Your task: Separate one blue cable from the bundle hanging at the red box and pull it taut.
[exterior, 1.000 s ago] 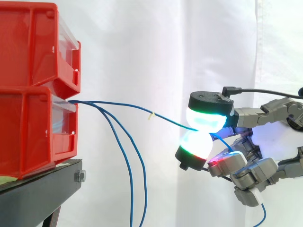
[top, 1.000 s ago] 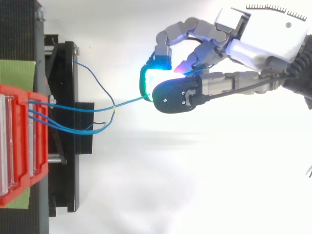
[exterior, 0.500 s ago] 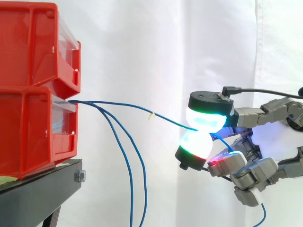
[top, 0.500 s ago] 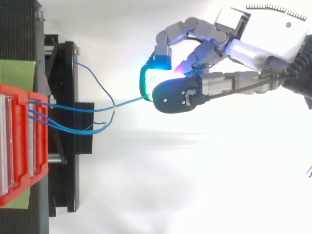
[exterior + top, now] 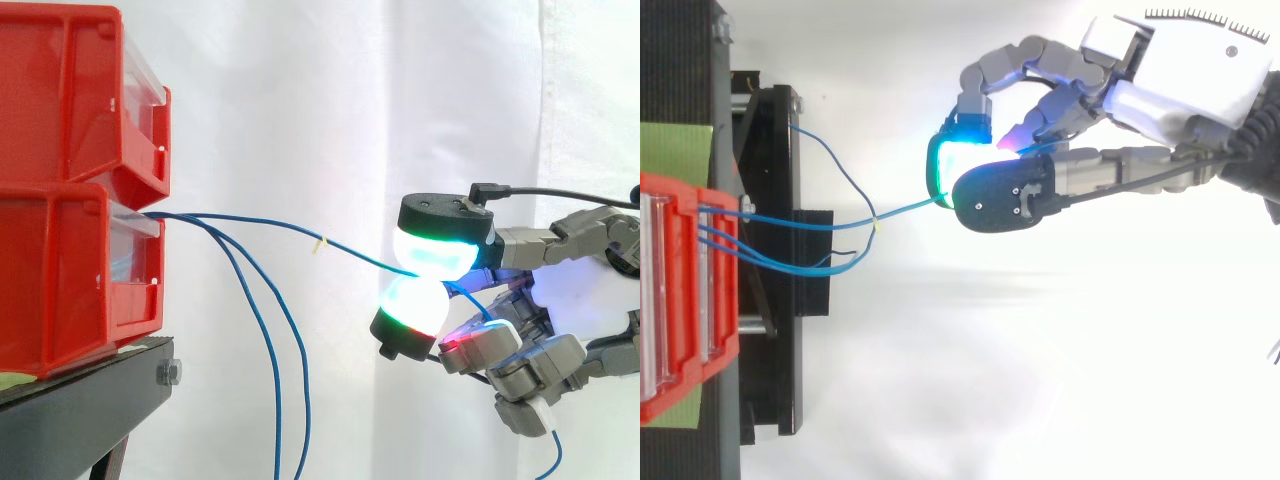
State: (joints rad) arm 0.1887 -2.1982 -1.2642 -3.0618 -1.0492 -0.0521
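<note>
Thin blue cables come out of the lower red box (image 5: 70,280) at its front. One blue cable (image 5: 270,227) runs almost level to the right, with a small pale tag on it, and passes between two glowing fingertips (image 5: 432,256). My hand (image 5: 560,300) is shut on that cable, pinching it about mid-height right of the boxes. Two other blue cables (image 5: 275,350) droop down from the box. In the top view the pinched cable (image 5: 905,211) leads from the box (image 5: 685,290) to my hand (image 5: 1140,90).
A second red box (image 5: 80,90) is stacked on the lower one. Both rest on a black stand (image 5: 90,410). A white curtain hangs behind. A loose cable end (image 5: 548,462) dangles below my hand.
</note>
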